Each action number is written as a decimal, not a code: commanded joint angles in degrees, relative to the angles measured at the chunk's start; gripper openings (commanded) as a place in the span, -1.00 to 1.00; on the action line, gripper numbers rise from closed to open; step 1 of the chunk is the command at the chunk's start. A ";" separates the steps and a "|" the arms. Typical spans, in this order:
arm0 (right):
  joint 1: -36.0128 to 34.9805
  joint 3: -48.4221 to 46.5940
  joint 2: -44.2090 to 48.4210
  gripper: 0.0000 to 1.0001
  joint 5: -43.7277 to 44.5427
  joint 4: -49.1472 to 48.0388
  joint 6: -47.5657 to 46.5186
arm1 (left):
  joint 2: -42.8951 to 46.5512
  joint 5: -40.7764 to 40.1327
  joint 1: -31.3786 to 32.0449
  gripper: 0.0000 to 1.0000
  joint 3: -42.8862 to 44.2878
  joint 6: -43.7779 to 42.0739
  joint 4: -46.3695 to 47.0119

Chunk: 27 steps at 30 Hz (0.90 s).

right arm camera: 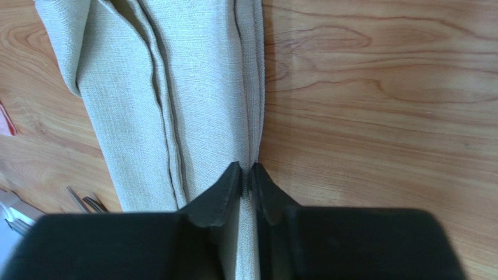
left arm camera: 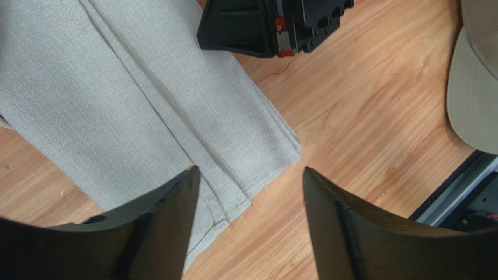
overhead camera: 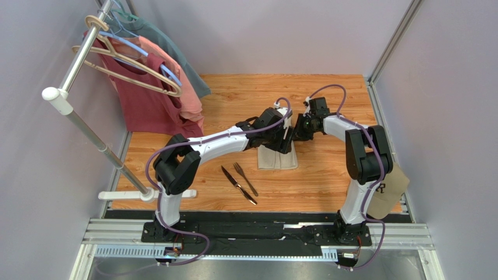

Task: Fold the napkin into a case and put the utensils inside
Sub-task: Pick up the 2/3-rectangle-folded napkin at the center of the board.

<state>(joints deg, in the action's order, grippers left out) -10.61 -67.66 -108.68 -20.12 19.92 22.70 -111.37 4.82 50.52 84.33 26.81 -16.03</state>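
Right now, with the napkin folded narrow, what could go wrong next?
The right jaws pinch only the napkin's long edge, so a pull may peel the folds open. The left jaws stand open over its corner, pinning nothing, so the cloth could slide. The fork and knife lie close together; picking one may nudge the other.

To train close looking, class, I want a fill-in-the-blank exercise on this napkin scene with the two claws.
The left claw above the napkin is ____.
The right claw is shut on the napkin's ____.
Beside the fork on the table lies a ____.
Missing words: open; edge; knife.
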 commanded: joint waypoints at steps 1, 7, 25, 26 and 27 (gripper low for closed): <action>-1.16 -3.61 0.93 -0.81 -1.24 2.57 2.78 | -1.92 -1.04 -0.25 0.57 2.76 -2.55 2.84; -2.13 -6.25 2.16 -1.00 -1.76 8.28 9.37 | -5.52 -2.18 -0.25 0.79 5.31 -2.02 4.34; -3.89 -6.52 3.56 -1.00 -0.01 10.75 17.82 | -12.20 -10.35 -0.25 0.37 9.36 0.35 3.47; -3.89 -6.43 3.74 -1.00 -0.36 10.66 17.73 | -12.38 -10.53 -0.25 0.35 9.36 0.35 3.46; -3.89 -6.26 3.92 -1.00 -0.27 10.58 17.73 | -12.46 -11.14 -0.25 0.34 9.44 0.26 3.12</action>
<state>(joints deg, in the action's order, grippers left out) -14.20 -73.01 -108.25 -19.22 30.52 39.31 -123.09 -2.35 50.89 91.68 26.74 -13.28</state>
